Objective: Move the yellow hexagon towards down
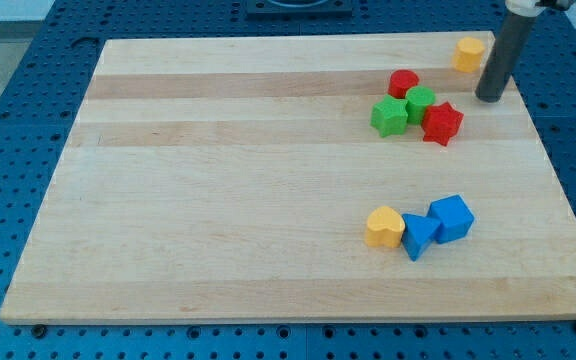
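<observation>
Tip (pixel 489 98) below-right of yellow hexagon (pixel 469 53).

Open board below yellow hexagon (pixel 469 53); my tip (pixel 488 98) just beside, red-green cluster (pixel 416 108) lower left

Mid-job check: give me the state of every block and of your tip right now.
yellow hexagon: top-right corner, apart from others.
my tip: just below-right of it, not touching.
red cylinder, two green blocks, red star: clustered together.
yellow heart, blue triangle, blue cube: clustered near the bottom.
</observation>
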Controlling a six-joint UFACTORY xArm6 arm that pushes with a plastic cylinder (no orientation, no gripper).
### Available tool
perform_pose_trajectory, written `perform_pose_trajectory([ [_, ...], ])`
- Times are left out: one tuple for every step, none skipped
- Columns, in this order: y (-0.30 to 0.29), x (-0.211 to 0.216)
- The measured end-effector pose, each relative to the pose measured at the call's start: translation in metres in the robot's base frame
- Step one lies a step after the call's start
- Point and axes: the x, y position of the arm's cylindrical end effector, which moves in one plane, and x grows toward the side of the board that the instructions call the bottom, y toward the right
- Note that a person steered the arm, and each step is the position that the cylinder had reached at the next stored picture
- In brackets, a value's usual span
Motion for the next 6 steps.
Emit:
perform_pose_trajectory([
  [0.003, -0.027],
  [0.003, -0.031],
  [0.038, -0.039],
  [0.057, -0.073],
  [0.058, -0.132],
  [0.058, -0.136],
])
